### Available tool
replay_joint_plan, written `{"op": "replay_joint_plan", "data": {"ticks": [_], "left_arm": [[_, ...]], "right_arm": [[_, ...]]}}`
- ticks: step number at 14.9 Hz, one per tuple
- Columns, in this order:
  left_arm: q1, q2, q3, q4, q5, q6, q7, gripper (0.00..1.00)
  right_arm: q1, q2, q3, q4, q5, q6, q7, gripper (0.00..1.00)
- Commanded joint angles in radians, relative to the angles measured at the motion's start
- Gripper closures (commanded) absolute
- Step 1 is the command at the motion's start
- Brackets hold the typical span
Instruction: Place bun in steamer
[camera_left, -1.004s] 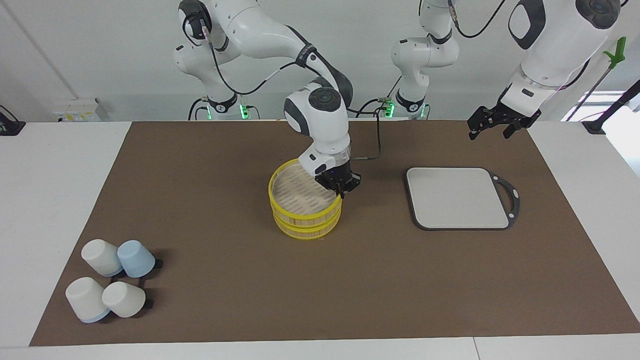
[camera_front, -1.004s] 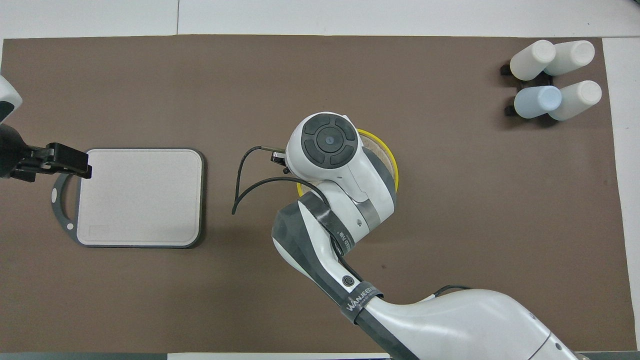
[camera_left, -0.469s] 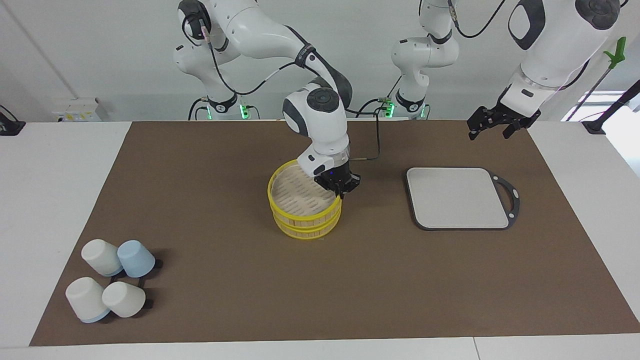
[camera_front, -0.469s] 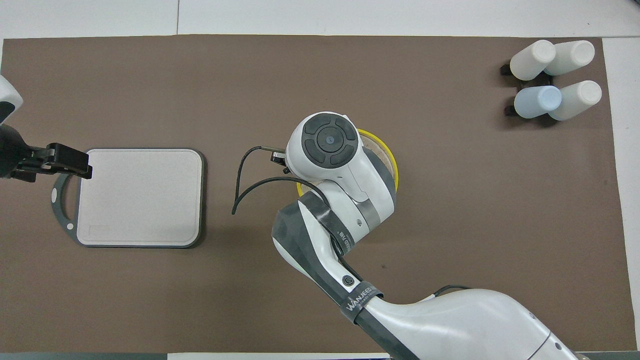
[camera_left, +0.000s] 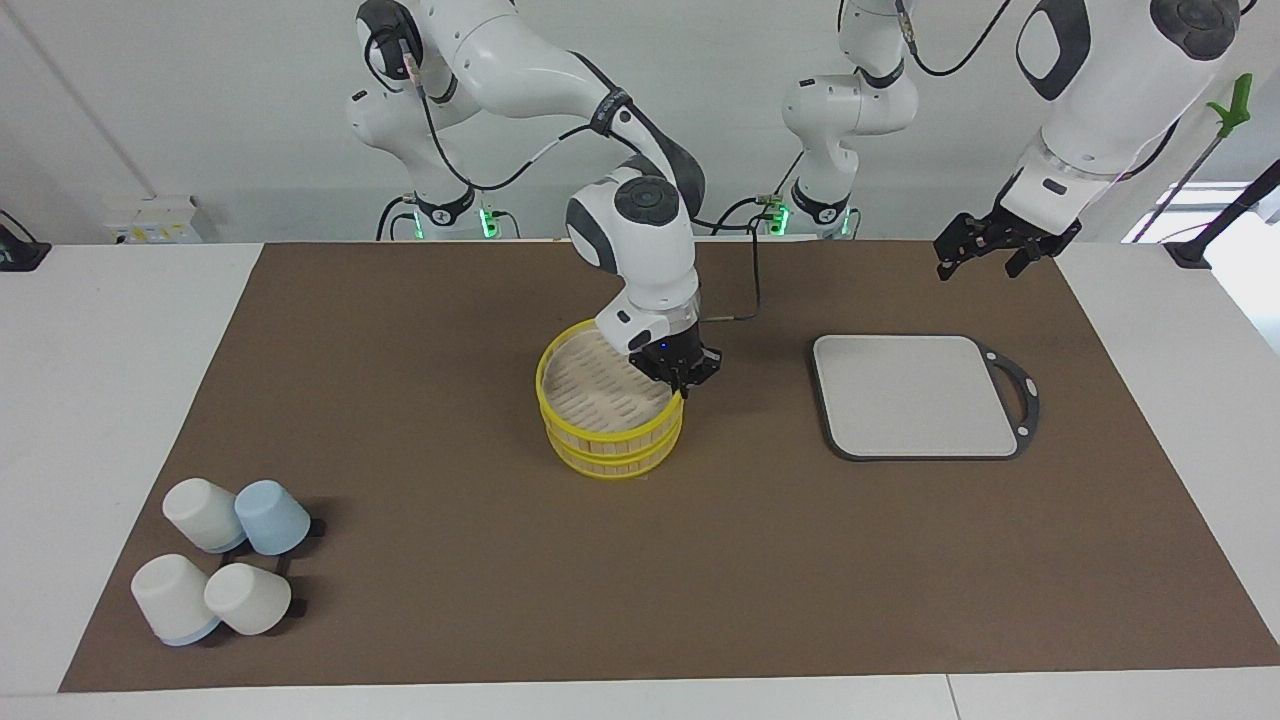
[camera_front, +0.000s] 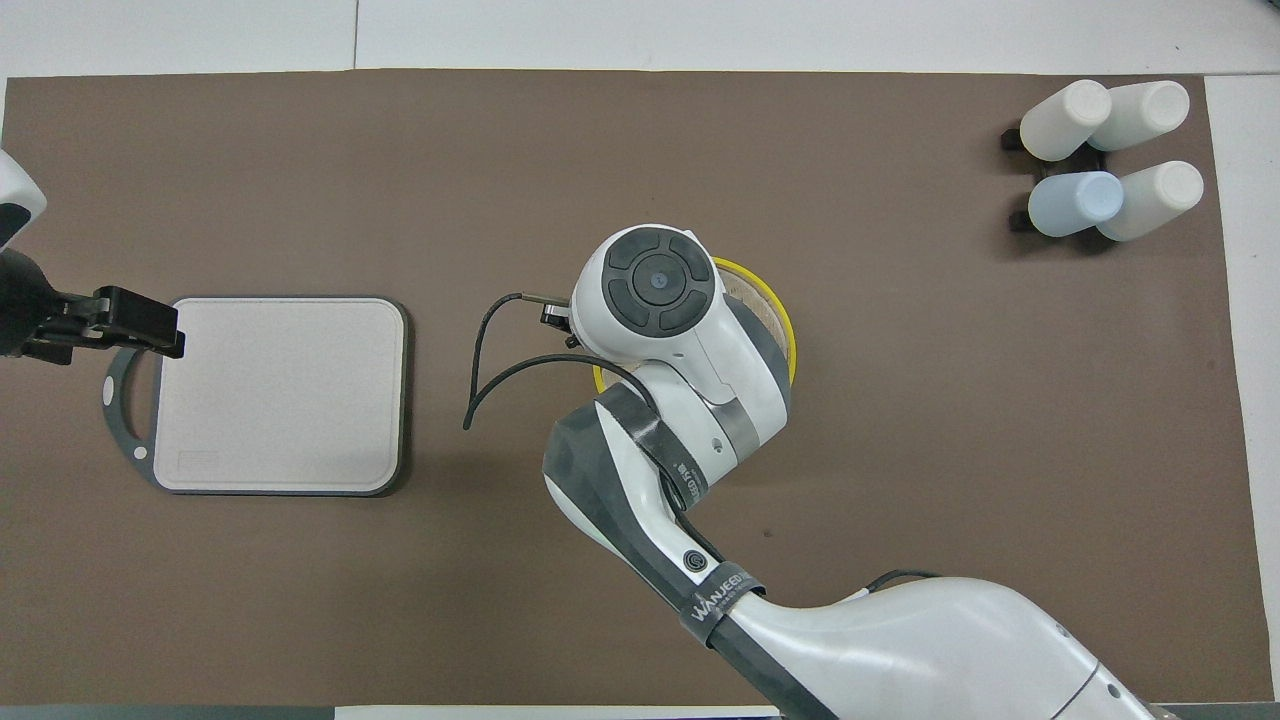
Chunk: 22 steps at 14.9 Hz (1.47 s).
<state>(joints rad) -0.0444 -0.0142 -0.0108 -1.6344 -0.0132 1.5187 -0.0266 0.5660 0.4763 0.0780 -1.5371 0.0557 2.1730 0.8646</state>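
Note:
The steamer (camera_left: 600, 432) is a round bamboo basket with yellow rims, two tiers stacked, at the mat's middle. Its slatted floor shows nothing on it. My right gripper (camera_left: 681, 386) is shut on the top tier's rim, on the side toward the left arm's end. From overhead the right wrist covers most of the steamer (camera_front: 786, 322) and hides the gripper. The bun is out of view. The open left gripper (camera_left: 985, 250) waits in the air over the mat by the board's handle, and the overhead view shows the left gripper (camera_front: 165, 330) there too.
A grey square board (camera_left: 920, 395) with a black rim and handle lies toward the left arm's end, and the overhead view shows this board (camera_front: 280, 395) too. Several white and pale-blue cups (camera_left: 225, 555) lie tipped at the mat's corner toward the right arm's end, farthest from the robots.
The right wrist has stayed still at the steamer's rim. The left arm has not moved.

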Motion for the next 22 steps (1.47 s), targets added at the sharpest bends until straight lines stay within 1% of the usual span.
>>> {"op": "replay_joint_plan", "data": {"ticks": [1, 5, 6, 7, 8, 9, 12, 13, 17, 19, 22], "left_arm": [[0.000, -0.023, 0.000, -0.033, -0.004, 0.020, 0.007, 0.00], [0.000, -0.023, 0.000, -0.033, -0.002, 0.024, 0.007, 0.00], [0.000, -0.023, 0.000, -0.033, -0.002, 0.026, 0.007, 0.00], [0.000, -0.023, 0.000, -0.032, -0.002, 0.026, 0.007, 0.00], [0.000, -0.023, 0.000, -0.031, -0.004, 0.026, 0.007, 0.00], [-0.002, -0.023, 0.000, -0.033, -0.002, 0.026, 0.007, 0.00], [0.000, -0.023, 0.000, -0.033, -0.002, 0.028, 0.007, 0.00], [0.000, -0.023, 0.000, -0.032, -0.002, 0.028, 0.007, 0.00], [-0.002, -0.020, 0.000, -0.031, -0.002, 0.032, 0.008, 0.00], [0.000, -0.020, 0.000, -0.030, -0.002, 0.034, 0.008, 0.00], [-0.011, -0.021, 0.000, -0.033, -0.002, 0.041, 0.014, 0.00]], "right_arm": [[-0.006, 0.031, 0.003, 0.011, 0.007, 0.021, -0.036, 1.00], [-0.008, 0.031, 0.003, 0.003, 0.006, 0.021, -0.036, 1.00], [-0.008, 0.030, 0.003, 0.002, 0.006, 0.021, -0.036, 0.97], [-0.008, 0.030, 0.005, 0.003, 0.006, 0.013, -0.036, 0.61], [-0.008, 0.028, 0.003, 0.008, 0.004, 0.001, -0.035, 0.20], [-0.008, 0.027, 0.003, 0.018, 0.003, -0.027, -0.035, 0.00], [-0.037, 0.012, -0.001, 0.103, -0.013, -0.159, -0.068, 0.00], [-0.060, -0.020, -0.004, 0.106, -0.011, -0.194, -0.117, 0.00], [-0.204, -0.168, -0.006, 0.103, -0.013, -0.373, -0.477, 0.00], [-0.286, -0.220, -0.006, 0.101, -0.013, -0.450, -0.670, 0.00], [-0.397, -0.291, -0.006, 0.091, -0.014, -0.564, -0.861, 0.00]]}}
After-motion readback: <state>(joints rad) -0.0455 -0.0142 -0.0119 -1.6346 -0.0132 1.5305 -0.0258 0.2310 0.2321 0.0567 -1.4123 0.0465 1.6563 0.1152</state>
